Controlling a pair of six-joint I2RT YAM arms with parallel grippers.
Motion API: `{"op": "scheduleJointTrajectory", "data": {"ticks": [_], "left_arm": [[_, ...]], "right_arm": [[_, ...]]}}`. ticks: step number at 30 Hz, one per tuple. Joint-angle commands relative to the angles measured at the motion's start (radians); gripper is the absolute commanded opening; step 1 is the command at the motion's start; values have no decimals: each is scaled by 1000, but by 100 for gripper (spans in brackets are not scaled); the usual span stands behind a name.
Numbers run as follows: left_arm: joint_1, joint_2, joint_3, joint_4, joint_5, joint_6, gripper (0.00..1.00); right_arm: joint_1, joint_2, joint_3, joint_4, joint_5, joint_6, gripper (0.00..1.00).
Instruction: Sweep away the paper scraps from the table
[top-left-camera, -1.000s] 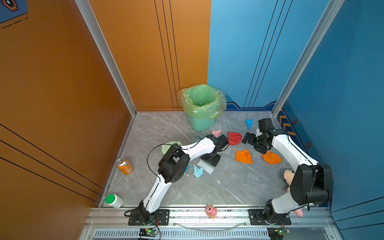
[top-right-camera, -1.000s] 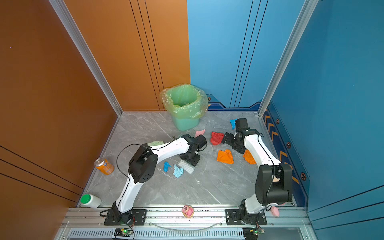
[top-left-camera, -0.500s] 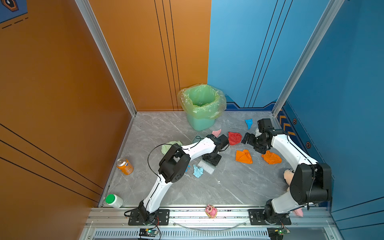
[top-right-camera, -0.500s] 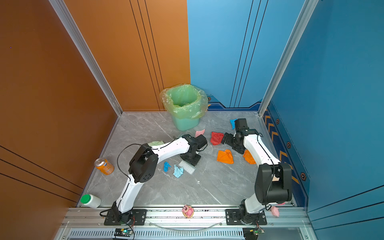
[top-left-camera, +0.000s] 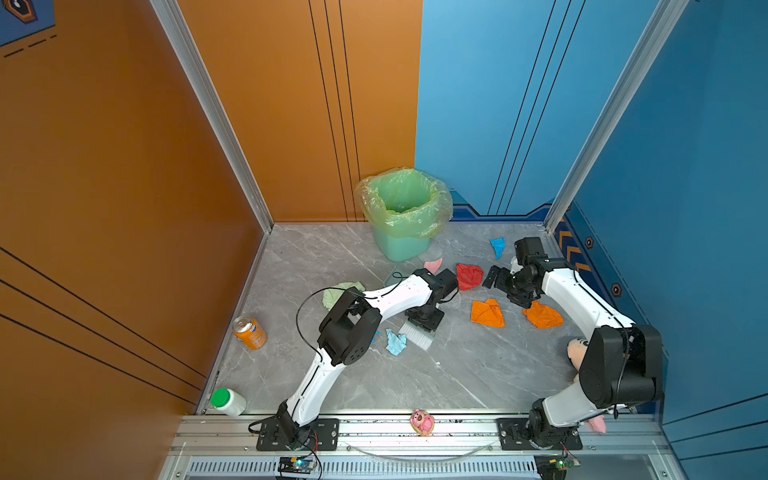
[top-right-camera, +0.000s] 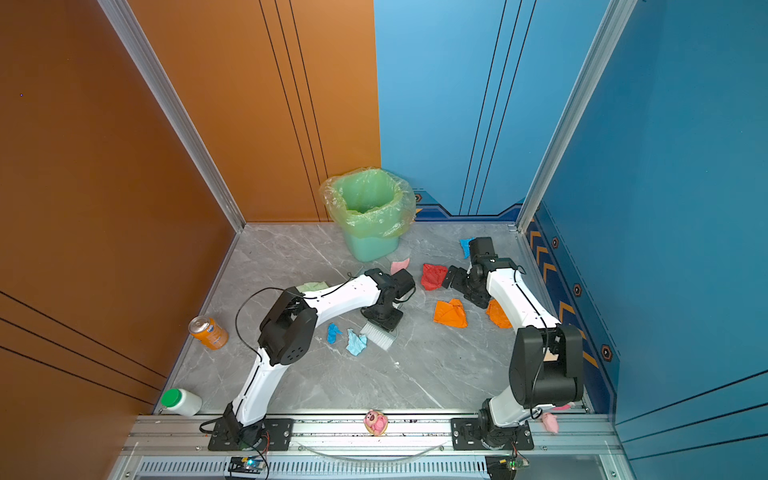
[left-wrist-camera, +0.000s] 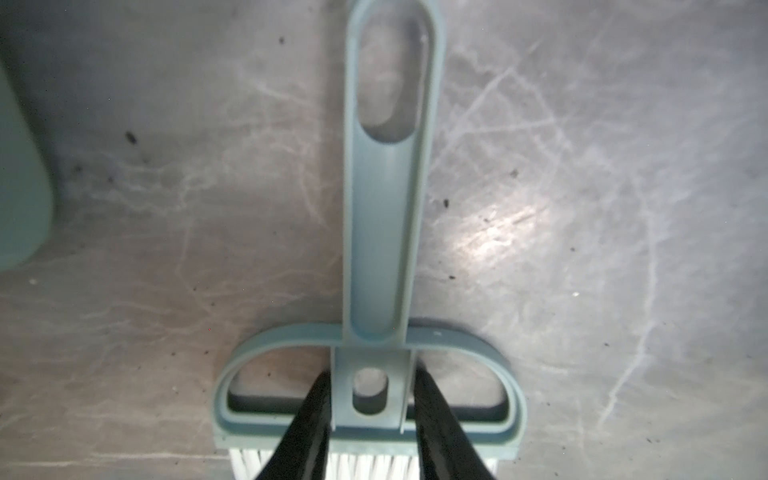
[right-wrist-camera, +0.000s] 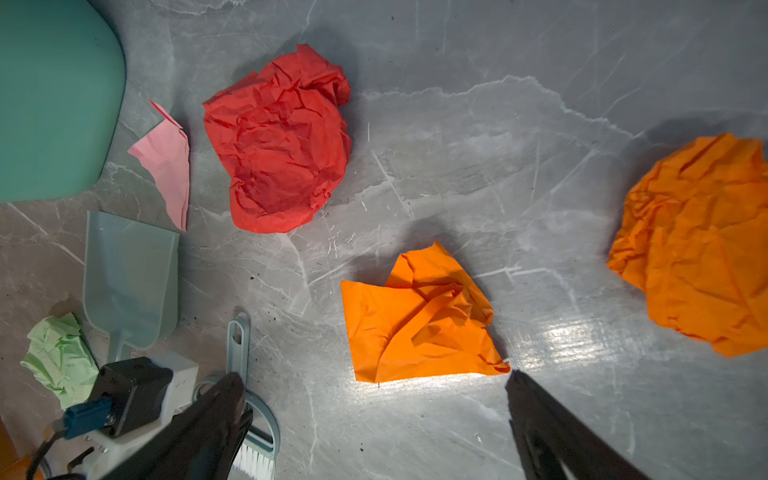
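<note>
Nearest, low in both top views: pink plush toy (top-left-camera: 422, 422) on the front rail (top-left-camera: 465, 424). Mid-frame on the table (top-left-camera: 415, 386), the left gripper (left-wrist-camera: 370, 386) has its fingers (left-wrist-camera: 316, 415) pressed on both sides of the brush (left-wrist-camera: 386, 232) neck. A light blue scrap (top-left-camera: 395, 341) lies just left of the bristles. Right of centre, the right gripper (right-wrist-camera: 372, 376) is spread wide and holds nothing. It sits beside the red scrap (top-left-camera: 469, 276), with two orange scraps (top-left-camera: 487, 313) just below it in frame. Light green scrap (top-left-camera: 338, 291) is left of centre. Farther up, a pink scrap (top-left-camera: 433, 264) lies near the green bin and a blue scrap (top-left-camera: 497, 246) near the back right corner.
</note>
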Motion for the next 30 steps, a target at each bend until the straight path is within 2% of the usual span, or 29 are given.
{"op": "scheduleJointTrajectory", "data": {"ticks": [1,15,25,30], "left_arm": [[-3,95,-30,-22,-15,7,32],[-2,70,-10,-17,-89,47,18],[5,39,0,-11,-47,112,12],[14,14,7,-11,-15,151,4]], "right_arm": [[6,15,29,-20,1,3,100],[6,29,42,-20,-31,-48,100],[15,6,54,-19,-127,-219,100],[19,-24,27,9,-183,-318,100]]}}
